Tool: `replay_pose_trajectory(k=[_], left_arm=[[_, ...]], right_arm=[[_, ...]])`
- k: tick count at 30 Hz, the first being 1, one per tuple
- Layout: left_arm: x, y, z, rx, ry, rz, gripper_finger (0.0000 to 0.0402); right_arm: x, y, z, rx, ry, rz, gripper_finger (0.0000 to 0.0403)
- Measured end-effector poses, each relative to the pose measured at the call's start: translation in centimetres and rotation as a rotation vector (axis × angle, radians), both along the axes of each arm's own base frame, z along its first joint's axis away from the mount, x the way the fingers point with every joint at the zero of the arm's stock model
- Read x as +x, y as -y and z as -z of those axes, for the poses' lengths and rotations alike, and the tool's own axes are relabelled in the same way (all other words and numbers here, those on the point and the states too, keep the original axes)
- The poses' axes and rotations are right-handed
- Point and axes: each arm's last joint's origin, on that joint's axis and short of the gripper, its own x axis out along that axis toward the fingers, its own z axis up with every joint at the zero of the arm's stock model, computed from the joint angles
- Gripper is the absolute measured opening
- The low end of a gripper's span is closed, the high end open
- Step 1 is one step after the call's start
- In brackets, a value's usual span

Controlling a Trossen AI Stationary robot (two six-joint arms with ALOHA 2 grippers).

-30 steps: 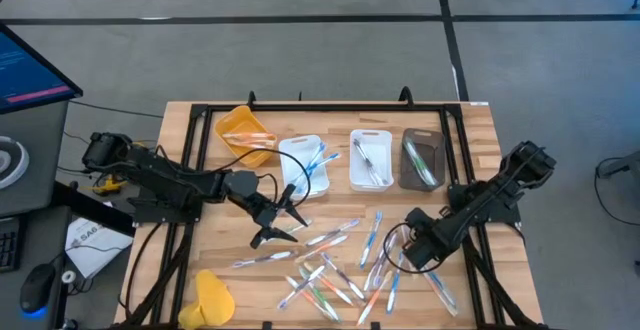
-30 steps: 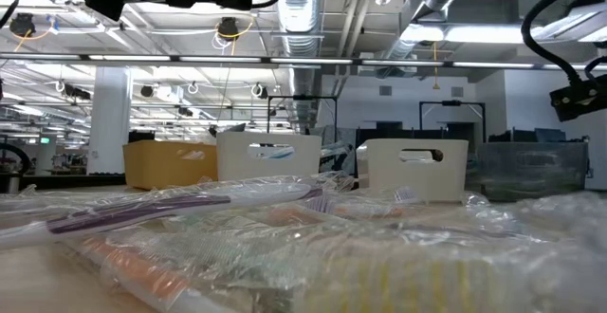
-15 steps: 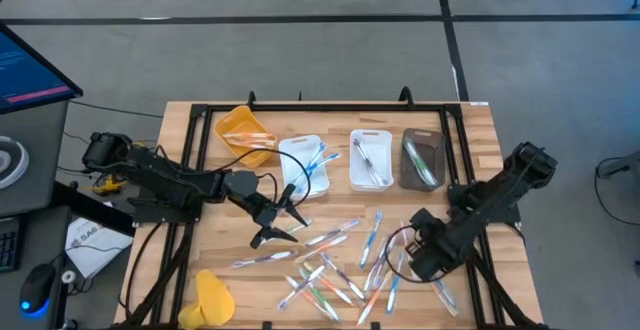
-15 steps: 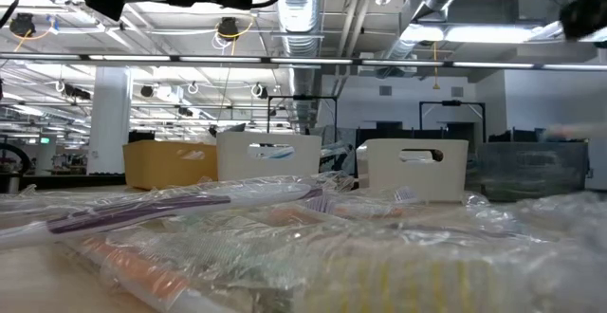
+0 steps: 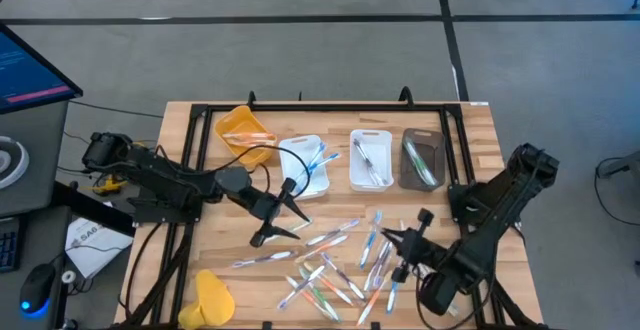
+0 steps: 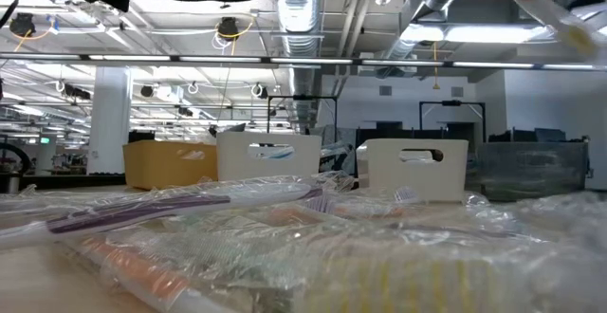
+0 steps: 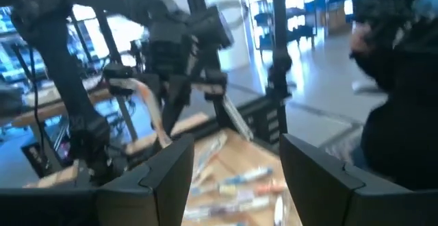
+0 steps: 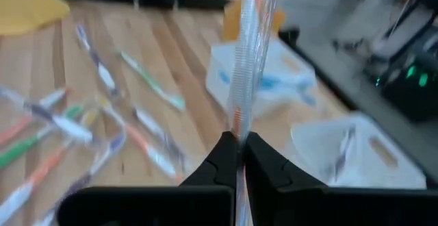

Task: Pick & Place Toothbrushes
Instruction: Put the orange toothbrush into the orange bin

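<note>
Several wrapped toothbrushes (image 5: pixel 330 265) lie loose on the wooden table (image 5: pixel 470 130), toward its near edge. My right gripper (image 5: pixel 398 242) hovers above their right part, shut on a clear-wrapped toothbrush with orange accents (image 8: pixel 245 55), which also shows in the low view's upper right as the raised toothbrush (image 6: pixel 545 5). My left gripper (image 5: pixel 283 213) stands open at the left of the table's middle with nothing between its fingers (image 7: pixel 164 178). My right gripper pinches the orange toothbrush near one end (image 8: pixel 237 127) between its two fingers. From there the toothbrush runs crosswise to the fingers. The fingers come from the table's near right, slanting slightly down. The toothbrush is lifted clear of the table.
Along the far side stand a yellow tray (image 5: pixel 245 130), a white tray (image 5: pixel 303 165) with blue brushes, a second white tray (image 5: pixel 370 158) with grey brushes and a dark tray (image 5: pixel 422 158) with green ones. A yellow object (image 5: pixel 212 295) lies at the near left corner.
My right gripper has risen from the loose toothbrushes and moved left toward the table's middle. It has turned from pointing down to pointing nearly level toward the far left. The orange toothbrush has come up with it, clear of the table.
</note>
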Motion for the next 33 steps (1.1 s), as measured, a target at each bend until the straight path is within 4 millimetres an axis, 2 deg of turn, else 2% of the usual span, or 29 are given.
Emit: replay_pose_trajectory(k=[4,9,15,22,33], left_arm=[[0.9,0.5,0.5,-0.026,0.065,0.011,0.0208],[2.6,0.9,2.7,-0.072,0.128,0.014,0.0208],[3.5,0.5,3.9,-0.137,0.158,-0.121,0.0208],[4.7,1.0,4.2,-0.140,0.155,-0.125,0.0208],[5.1,1.1,4.7,-0.134,0.142,-0.123,0.0208]], right_arm=[[2.0,-0.6,-0.6,-0.056,0.051,-0.043,0.0001],[4.7,-1.6,-0.5,-0.138,0.052,-0.119,0.0001],[6.8,-2.1,0.6,-0.244,0.020,-0.157,0.0001],[8.9,-0.8,1.8,-0.290,-0.016,-0.110,0.0001],[10.1,0.6,1.9,-0.291,-0.041,-0.090,0.0001]])
